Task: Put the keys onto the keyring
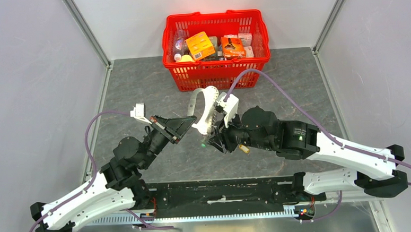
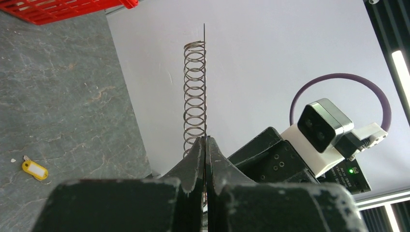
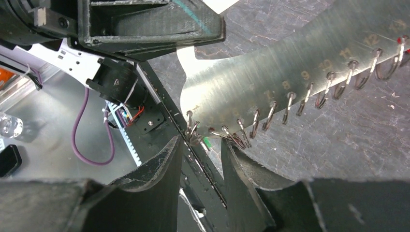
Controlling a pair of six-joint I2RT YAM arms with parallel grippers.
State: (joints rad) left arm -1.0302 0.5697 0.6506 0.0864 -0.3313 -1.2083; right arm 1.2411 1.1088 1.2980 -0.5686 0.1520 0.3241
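The keyring (image 1: 202, 103) is a curved, pale metal plate (image 3: 270, 72) with numbered holes and several wire rings (image 3: 263, 121) along one edge. My left gripper (image 1: 187, 121) is shut on the plate's rim and holds it above the table. In the left wrist view the plate (image 2: 204, 72) stands edge-on above that gripper (image 2: 205, 140). My right gripper (image 3: 201, 140) is open at the plate's lower end, one finger against the rings. A green key tag (image 3: 207, 141) shows just beyond its fingertips; I cannot tell whether it hangs from a ring. The yellow key (image 2: 35, 170) lies on the table.
A red basket (image 1: 217, 78) full of small packages stands at the back of the grey table, just behind the plate. The yellow key tag (image 1: 243, 149) lies close under the right arm's wrist. A black rail (image 1: 223, 192) runs along the near edge.
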